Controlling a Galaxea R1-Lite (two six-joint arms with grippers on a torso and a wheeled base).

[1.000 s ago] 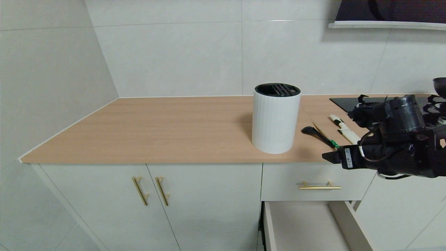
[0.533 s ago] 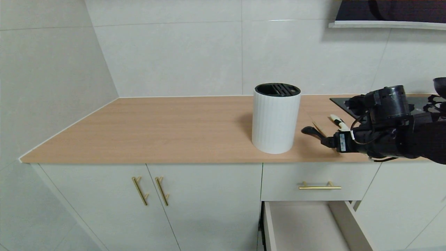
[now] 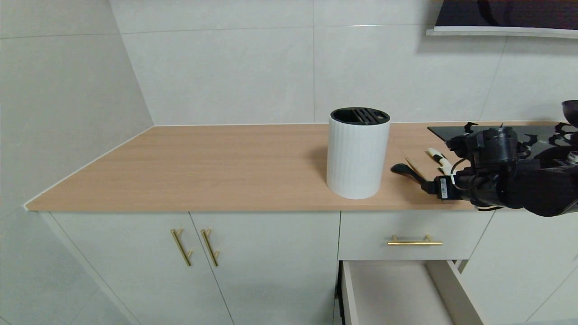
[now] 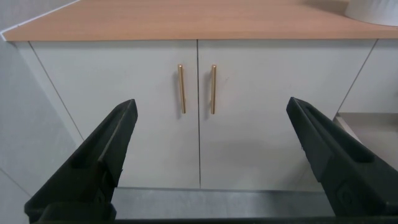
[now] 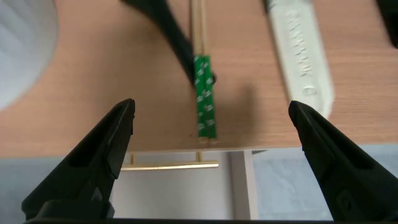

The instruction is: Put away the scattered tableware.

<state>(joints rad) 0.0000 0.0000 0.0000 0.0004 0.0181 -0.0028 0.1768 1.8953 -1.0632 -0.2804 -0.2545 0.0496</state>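
Observation:
A black spoon, a pair of chopsticks with a green end and a white-handled knife lie on the wooden counter, to the right of a white ribbed holder with a black slotted top. My right gripper hangs open just over the counter's front edge. In the right wrist view the chopsticks' green end lies between its spread fingers, with the spoon handle and the knife to either side. My left gripper is open in front of the cabinet doors.
A drawer stands pulled open below the counter at the right, under a shut drawer with a gold handle. A black cooktop lies behind my right arm. Two cabinet doors with gold handles face my left gripper.
My right arm has sunk a little and gone forward, bringing its open gripper over the chopsticks and spoon. The tableware and holder have not moved.

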